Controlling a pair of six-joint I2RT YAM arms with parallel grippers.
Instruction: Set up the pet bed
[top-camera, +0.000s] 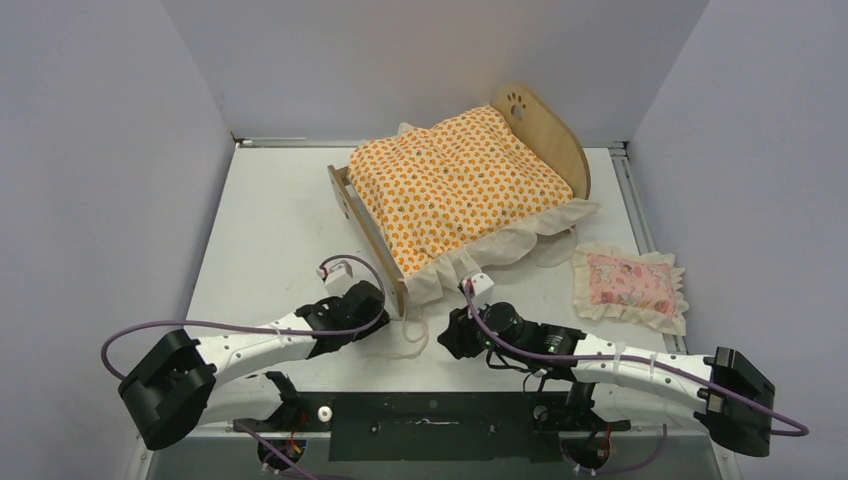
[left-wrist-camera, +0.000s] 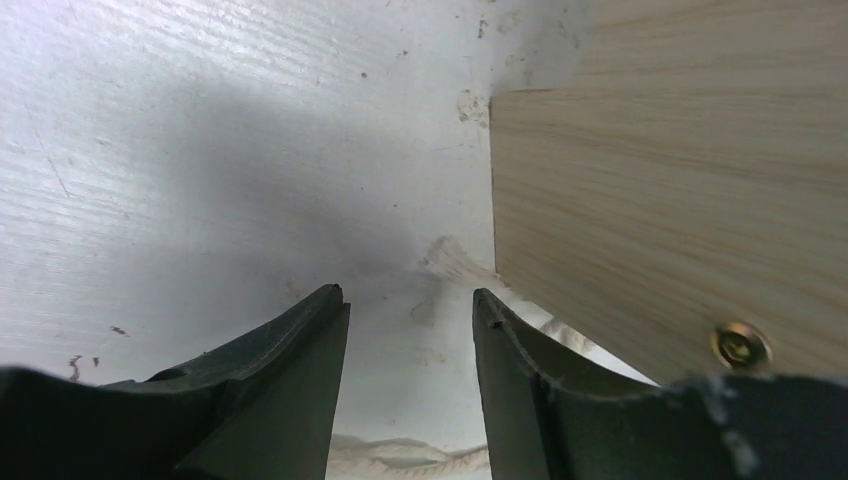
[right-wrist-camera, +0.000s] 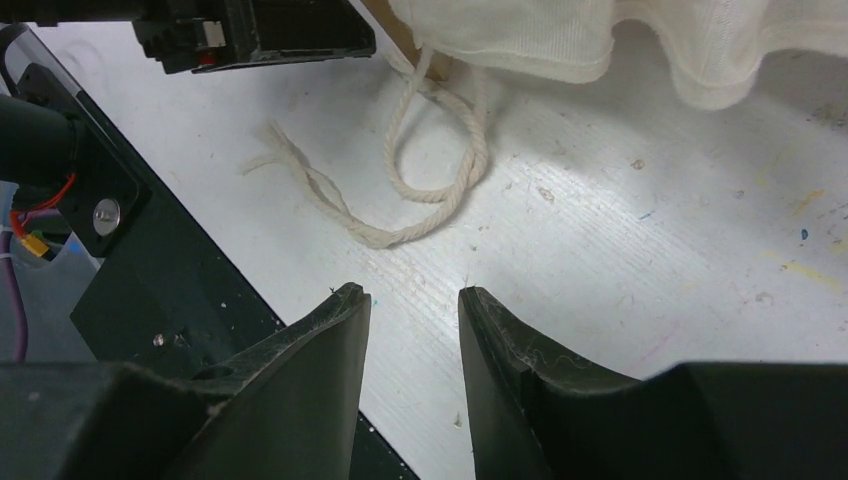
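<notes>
Obs.: The pet bed (top-camera: 558, 140) stands on the table (top-camera: 270, 230) ahead of both arms. Its long axis runs on a diagonal, footboard at near-left and arched headboard at far-right. The orange-patterned mattress (top-camera: 460, 185) lies on it, with the ruffle spilling over the near side rail.

Left gripper (top-camera: 392, 308): sits at the near corner of the footboard. In the wrist view, the left gripper (left-wrist-camera: 408, 300) has its jaws partly apart with only table and a strand of white rope lying on it seen between them, so nothing is held. The plywood panel of the bed (left-wrist-camera: 680, 200) lies ahead and to the right of the fingertips, just beside the right finger. Whether they touch cannot be told.

Right gripper (top-camera: 452, 335): low over the table, just short of the bed's near rail. In the wrist view, the right gripper (right-wrist-camera: 413, 293) also has its jaws partly apart and empty. A loop of white rope (right-wrist-camera: 440, 190) lies ahead of it, and the rope's far end runs under the ruffle toward the bed corner.

Judgement: the left arm is the nearer one to the frame. Any nudge or grip on the bed would need a shift to the right of its present line, onto the panel edge. The small pink pillow (top-camera: 628, 282) lies well off to the right of the right gripper and is not on the bed, so that step looks outstanding.
</notes>
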